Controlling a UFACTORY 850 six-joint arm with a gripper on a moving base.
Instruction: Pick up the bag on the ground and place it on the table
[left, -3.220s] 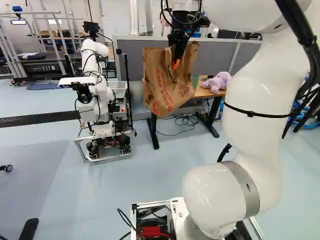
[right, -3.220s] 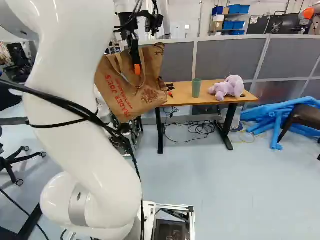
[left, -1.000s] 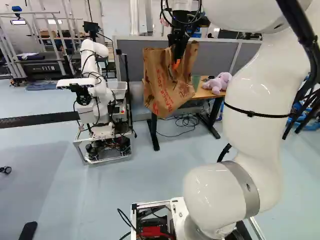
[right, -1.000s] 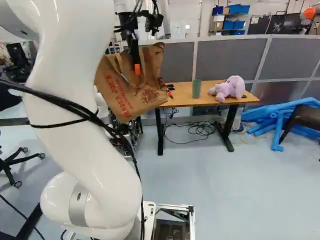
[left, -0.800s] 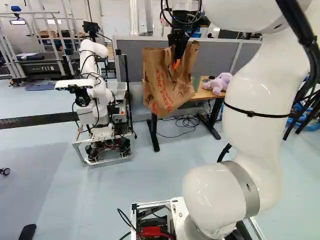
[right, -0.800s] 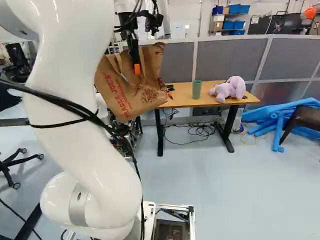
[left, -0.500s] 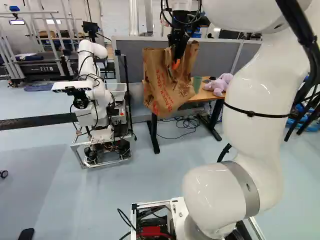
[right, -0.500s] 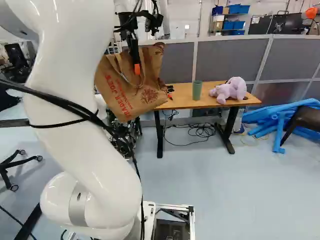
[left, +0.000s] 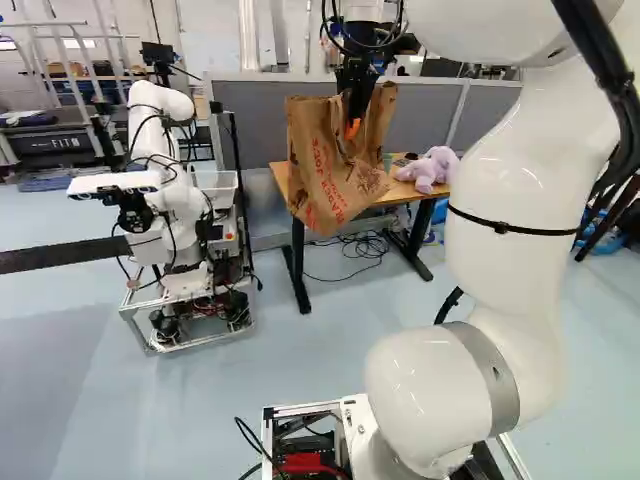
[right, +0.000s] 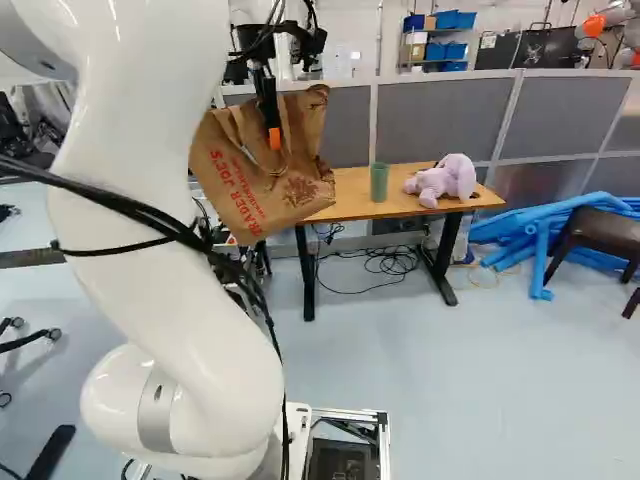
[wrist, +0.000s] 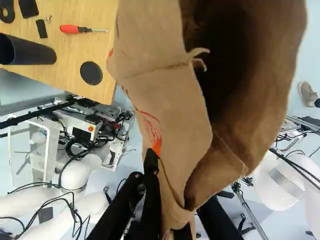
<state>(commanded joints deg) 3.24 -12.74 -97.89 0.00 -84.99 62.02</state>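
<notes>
Bag hangs pinched in the claw; in the right base view the surface lies beyond and rightward, so the carry likely goes forward-right.

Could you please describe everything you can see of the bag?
The brown, creased bag looks like paper, with red print and a loop handle. It hangs tilted from the gripper, pinched near its rim, its mouth open and its inside dark. In the right base view it overlaps the table's left end; whether they touch is unclear.
</notes>
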